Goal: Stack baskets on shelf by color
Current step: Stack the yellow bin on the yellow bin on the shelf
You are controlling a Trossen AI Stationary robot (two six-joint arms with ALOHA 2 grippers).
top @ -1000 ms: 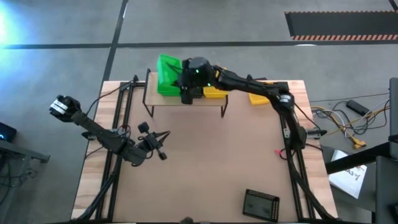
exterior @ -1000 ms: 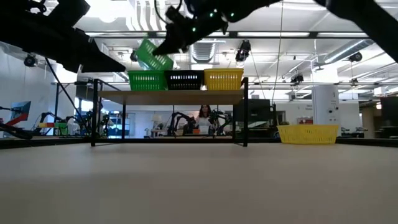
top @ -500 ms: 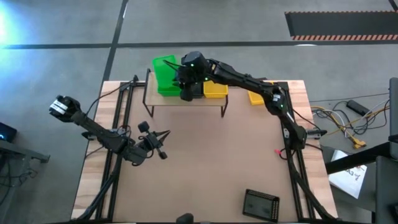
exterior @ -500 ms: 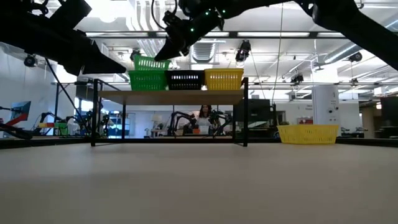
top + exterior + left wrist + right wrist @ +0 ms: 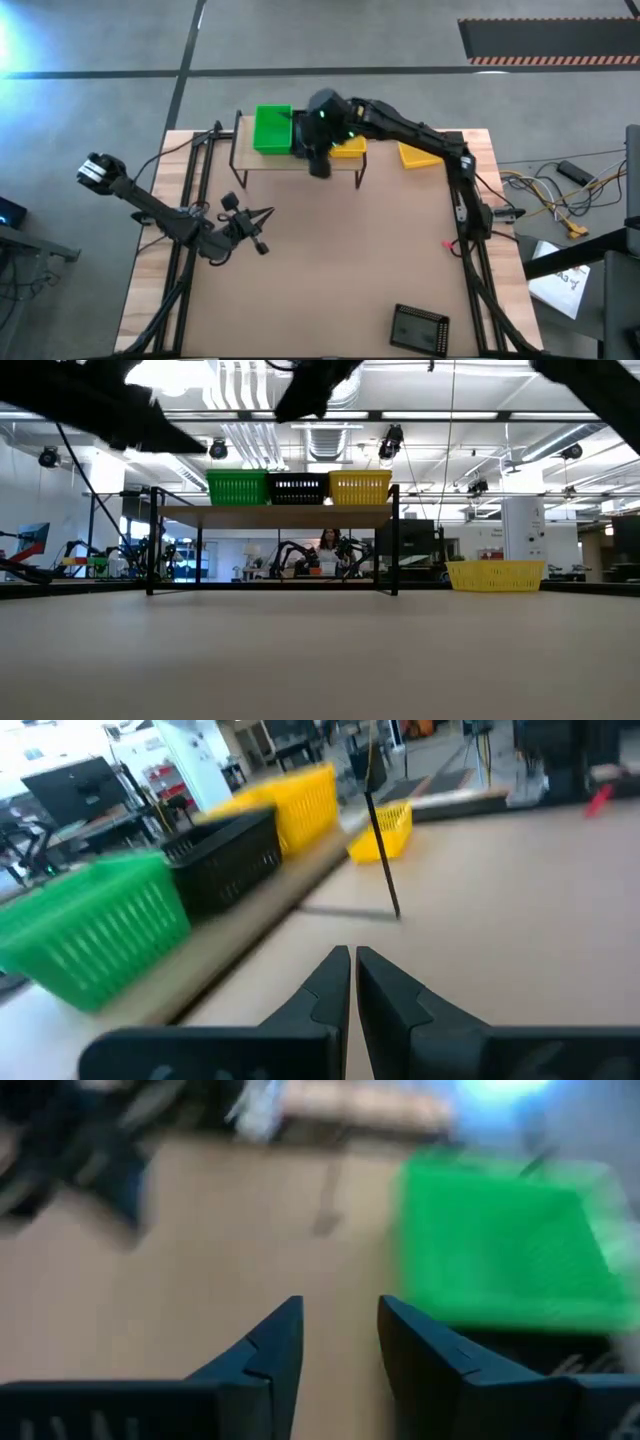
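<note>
Baskets sit on the shelf (image 5: 272, 509): green (image 5: 237, 488), black (image 5: 298, 490), yellow (image 5: 359, 488). Another yellow basket (image 5: 495, 574) lies on the table. Right gripper (image 5: 338, 1342), jaws spread and empty, hovers over the shelf; left gripper (image 5: 352, 982), jaws pressed together, waits mid-table.

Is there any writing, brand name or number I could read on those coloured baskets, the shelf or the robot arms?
None can be read.
Green basket, black basket, yellow basket: no label visible.
Shelf: plain wood, no marking.
Papers beside the table: dark marks, too small to read.
Right hand and left hand: no lettering visible.
</note>
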